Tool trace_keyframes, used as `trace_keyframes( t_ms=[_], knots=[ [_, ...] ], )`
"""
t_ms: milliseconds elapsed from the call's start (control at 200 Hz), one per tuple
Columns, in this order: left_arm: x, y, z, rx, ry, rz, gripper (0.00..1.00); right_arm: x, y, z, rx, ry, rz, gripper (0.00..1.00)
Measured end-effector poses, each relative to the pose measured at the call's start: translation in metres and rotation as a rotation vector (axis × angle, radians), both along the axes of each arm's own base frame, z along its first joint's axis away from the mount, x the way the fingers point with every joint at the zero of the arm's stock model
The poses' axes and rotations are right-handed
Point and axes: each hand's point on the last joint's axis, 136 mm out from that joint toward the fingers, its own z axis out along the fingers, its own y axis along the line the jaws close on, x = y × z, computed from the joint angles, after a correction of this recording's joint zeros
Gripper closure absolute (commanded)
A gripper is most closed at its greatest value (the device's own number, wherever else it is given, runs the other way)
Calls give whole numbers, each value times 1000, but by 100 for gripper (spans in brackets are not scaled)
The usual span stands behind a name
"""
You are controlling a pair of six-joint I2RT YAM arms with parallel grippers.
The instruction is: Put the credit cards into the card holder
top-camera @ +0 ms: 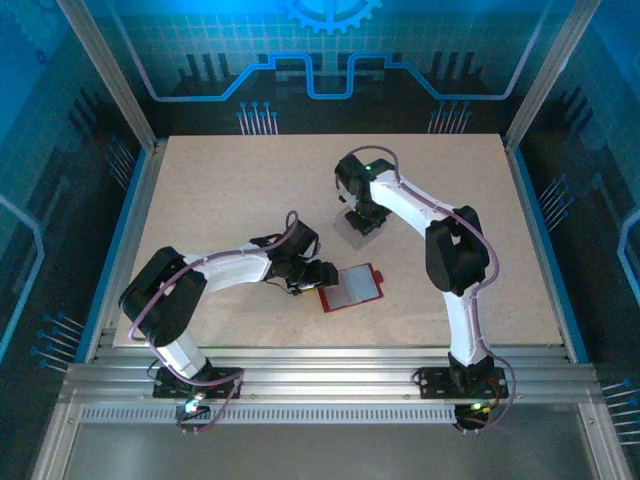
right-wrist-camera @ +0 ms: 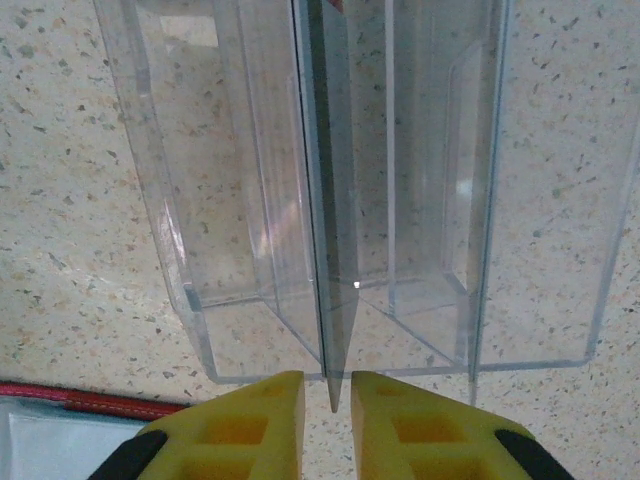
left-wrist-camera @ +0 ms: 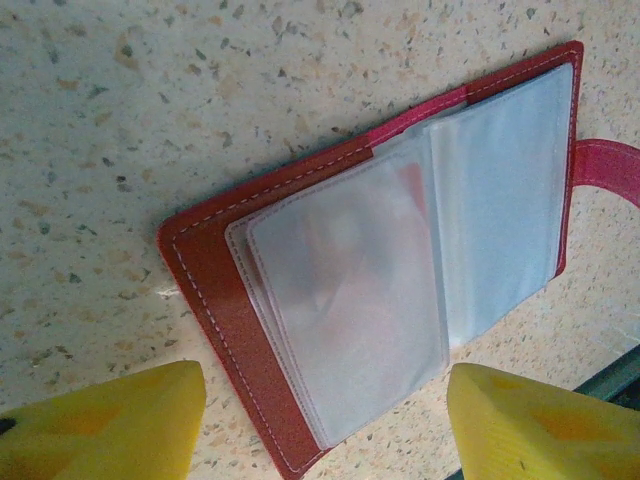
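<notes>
The red card holder (top-camera: 352, 287) lies open on the table, its pale grey pockets (left-wrist-camera: 400, 250) facing up and its snap tab (left-wrist-camera: 610, 165) sticking out to the right. My left gripper (top-camera: 318, 275) hovers at its left edge. In the left wrist view the left gripper (left-wrist-camera: 322, 385) is open, and its yellow fingers (left-wrist-camera: 120, 420) stand wide on both sides of the holder's near corner. My right gripper (top-camera: 362, 222) is at the clear plastic box (right-wrist-camera: 230, 200). The right gripper (right-wrist-camera: 328, 385) straddles a thin credit card (right-wrist-camera: 335, 250) that stands edge-on in the box. A narrow gap shows on each side of the card.
The clear box (top-camera: 362, 234) sits mid-table just beyond the holder. A strip of the red holder (right-wrist-camera: 80, 400) lies close to its near left side. Speckled tabletop (top-camera: 230, 190) stretches around them, bounded by aluminium frame rails (top-camera: 320, 360) at the near edge.
</notes>
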Motion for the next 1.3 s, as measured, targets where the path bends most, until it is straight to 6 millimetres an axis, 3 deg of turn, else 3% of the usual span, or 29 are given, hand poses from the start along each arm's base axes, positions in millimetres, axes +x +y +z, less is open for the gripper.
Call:
trace_keyframes(
  t_ms=[565, 1176, 1301],
  knots=[
    [0, 0, 0, -1, -2, 0, 33, 5, -1, 4, -17, -12, 5, 94],
    [1, -1, -1, -3, 0, 5, 33, 4, 3, 9, -5, -7, 11, 86],
    [1, -1, -1, -3, 1, 5, 33, 2, 5, 8, 9, 1, 17, 91]
  ],
)
